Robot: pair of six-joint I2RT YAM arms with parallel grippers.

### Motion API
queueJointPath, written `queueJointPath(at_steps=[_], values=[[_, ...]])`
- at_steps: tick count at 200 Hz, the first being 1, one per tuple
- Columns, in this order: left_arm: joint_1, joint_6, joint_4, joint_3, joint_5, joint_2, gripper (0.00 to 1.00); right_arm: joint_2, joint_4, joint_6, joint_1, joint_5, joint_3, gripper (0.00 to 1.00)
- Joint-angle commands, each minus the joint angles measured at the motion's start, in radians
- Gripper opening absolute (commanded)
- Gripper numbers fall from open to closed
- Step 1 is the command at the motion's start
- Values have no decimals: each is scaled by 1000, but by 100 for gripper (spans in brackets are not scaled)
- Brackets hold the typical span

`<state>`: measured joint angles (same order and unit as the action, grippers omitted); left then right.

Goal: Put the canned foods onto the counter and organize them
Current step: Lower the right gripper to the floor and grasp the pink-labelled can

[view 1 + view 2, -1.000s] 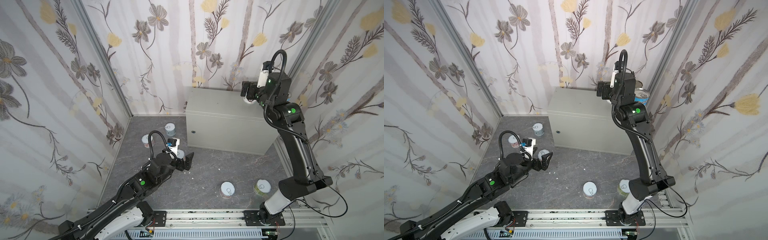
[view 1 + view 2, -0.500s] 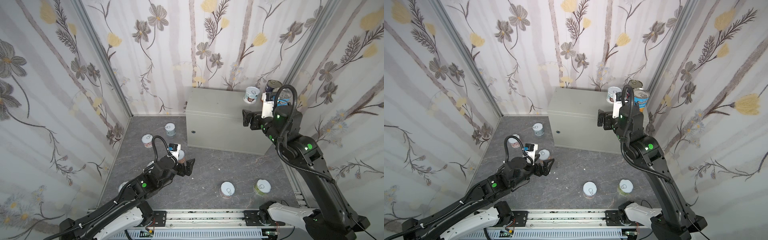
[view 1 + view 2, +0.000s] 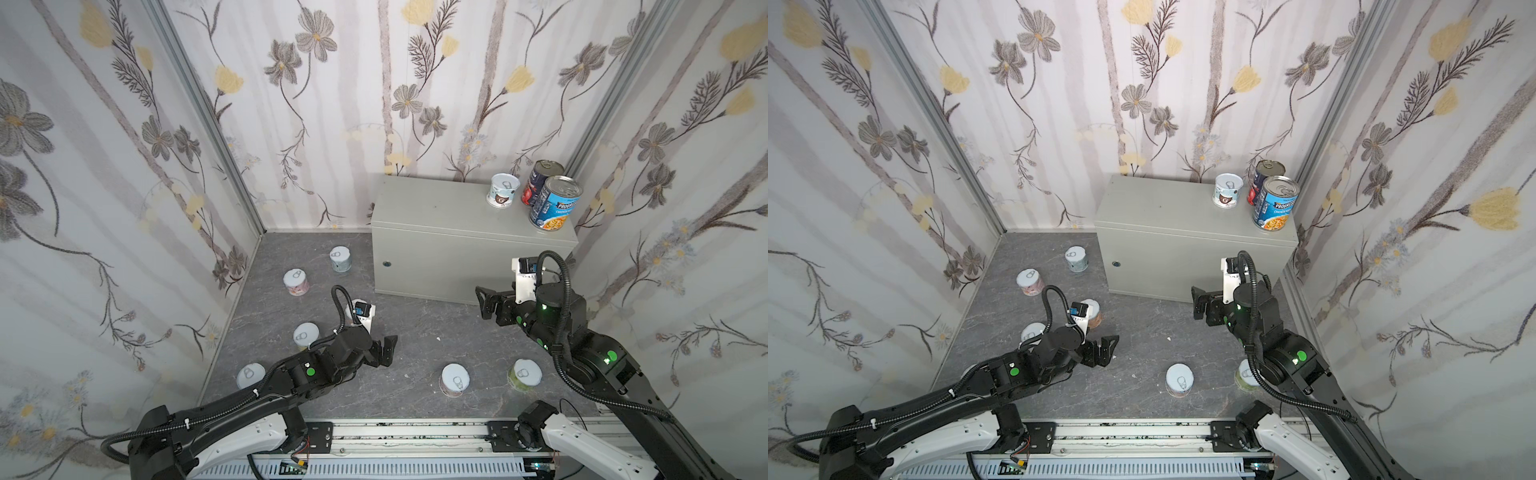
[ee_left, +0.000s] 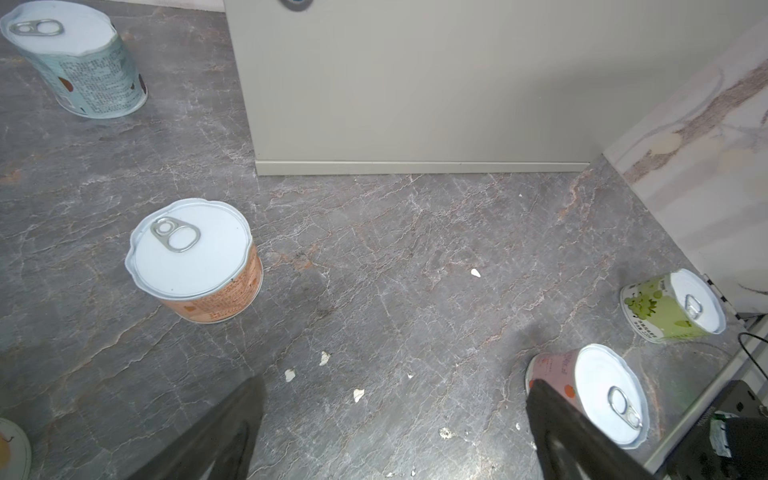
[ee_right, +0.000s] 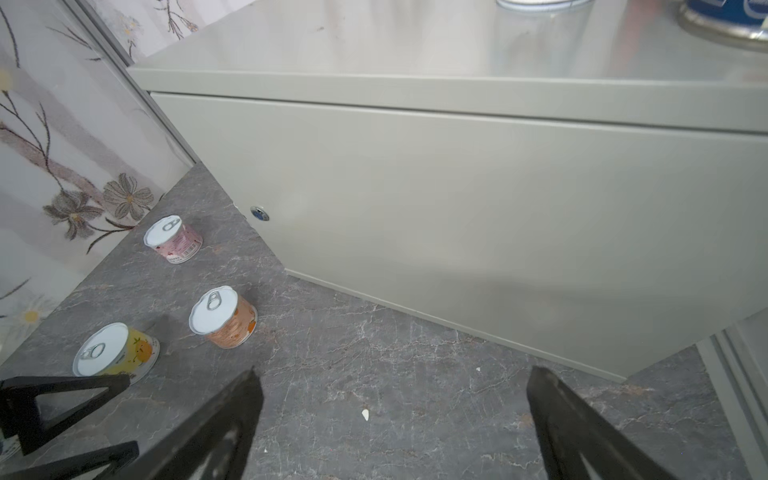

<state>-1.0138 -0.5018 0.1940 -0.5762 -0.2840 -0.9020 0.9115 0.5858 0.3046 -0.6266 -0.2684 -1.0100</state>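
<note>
Metal orange can [image 4: 195, 257] sitting upright, likely rigid, light, slick; grasping across label sides best. Left gripper [image 3: 388, 351], right gripper [image 3: 484, 301] gaping empty.

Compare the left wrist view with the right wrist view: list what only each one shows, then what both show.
Only the left wrist view: the teal can, the green can and a pink can beside it.
Only the right wrist view: the flat top of the counter, a second pink can near the wall, and the yellow can seen whole.
Both: the orange can, the counter's front with its lock, and the marbled floor.
</note>
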Motion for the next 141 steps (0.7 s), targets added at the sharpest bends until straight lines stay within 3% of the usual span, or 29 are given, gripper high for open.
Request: queueJointPath(at_steps=[1,63,75,141], values=[[-3,-43,-66,24,-20,-16,100,-39,-20,94,-39,15,80,100],[-6,-70,-143,96,-7,-73,100,-94,-11,250,-186,-7,309,100],[-8,-73,-152,108,-7,-77,100,-92,-14,280,-262,-49,333,100],[-7,-84,-183,163,-13,-77,100,52,-64,471,-432,-84,432,100]])
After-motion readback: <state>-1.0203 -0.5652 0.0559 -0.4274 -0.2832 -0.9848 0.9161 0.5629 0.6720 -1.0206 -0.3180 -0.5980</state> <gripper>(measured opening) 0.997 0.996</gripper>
